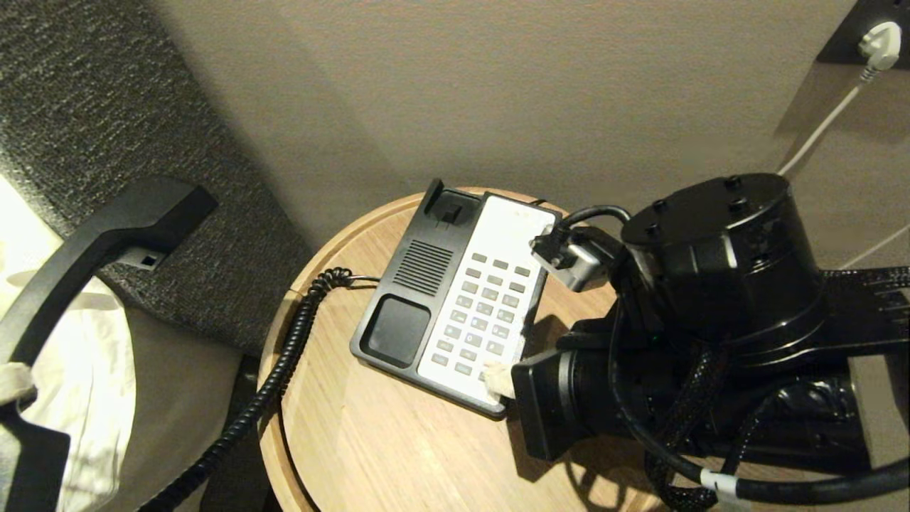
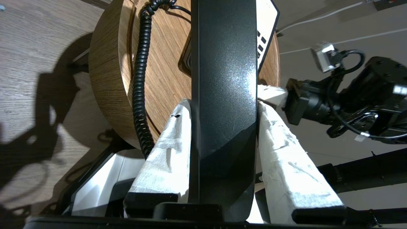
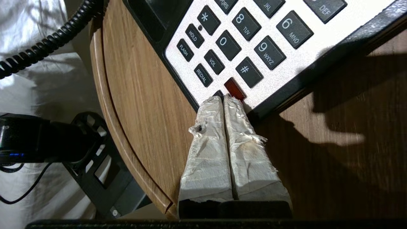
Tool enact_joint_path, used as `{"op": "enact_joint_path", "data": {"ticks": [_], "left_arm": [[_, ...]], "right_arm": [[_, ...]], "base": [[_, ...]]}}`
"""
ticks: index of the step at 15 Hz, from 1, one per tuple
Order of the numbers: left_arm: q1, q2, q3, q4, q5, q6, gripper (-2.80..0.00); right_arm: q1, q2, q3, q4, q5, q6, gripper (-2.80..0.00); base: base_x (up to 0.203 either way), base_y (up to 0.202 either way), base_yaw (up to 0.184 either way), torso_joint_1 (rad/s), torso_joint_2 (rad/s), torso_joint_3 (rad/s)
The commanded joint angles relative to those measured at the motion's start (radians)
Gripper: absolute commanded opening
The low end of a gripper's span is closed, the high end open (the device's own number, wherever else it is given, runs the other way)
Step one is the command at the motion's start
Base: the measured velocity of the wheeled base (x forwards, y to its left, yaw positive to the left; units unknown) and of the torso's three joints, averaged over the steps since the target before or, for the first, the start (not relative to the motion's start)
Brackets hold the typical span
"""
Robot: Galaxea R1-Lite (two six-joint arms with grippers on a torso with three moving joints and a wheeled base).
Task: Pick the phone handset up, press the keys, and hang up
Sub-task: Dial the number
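Note:
The black phone handset (image 1: 106, 242) hangs in the air left of the round table, clear of the phone base (image 1: 398, 334). My left gripper (image 2: 224, 101) is shut on the handset (image 2: 222, 63), one white-wrapped finger on each side. The coiled cord (image 1: 284, 355) runs from the base down over the table's edge. My right gripper (image 3: 224, 98) is shut, and its tips rest on the bottom row of keys (image 3: 244, 41), on a small key beside the red button (image 3: 234, 88). In the head view the right gripper (image 1: 496, 377) sits at the near corner of the faceplate's keys (image 1: 483, 313).
The phone stands on a round wooden table (image 1: 398, 455) with a raised rim. White bedding (image 1: 92, 370) and a dark fabric panel (image 1: 85, 92) lie to the left. A plug with a white cable (image 1: 880, 43) is in the wall at the top right.

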Motion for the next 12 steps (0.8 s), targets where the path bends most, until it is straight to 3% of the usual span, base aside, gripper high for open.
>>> {"op": "enact_joint_path", "data": {"ticks": [1, 12], "left_arm": [[0.000, 0.001, 0.006, 0.001, 0.002, -0.006, -2.80], [0.000, 0.001, 0.012, 0.001, 0.002, -0.004, -2.80]], "right_arm": [[0.001, -0.026, -0.001, 0.001, -0.001, 0.001, -2.80], [0.001, -0.012, 0.012, -0.001, -0.001, 0.000, -2.80]], "base": [[0.000, 0.000, 0.000, 0.000, 0.00, 0.000], [0.000, 0.000, 0.000, 0.000, 0.00, 0.000]]}}
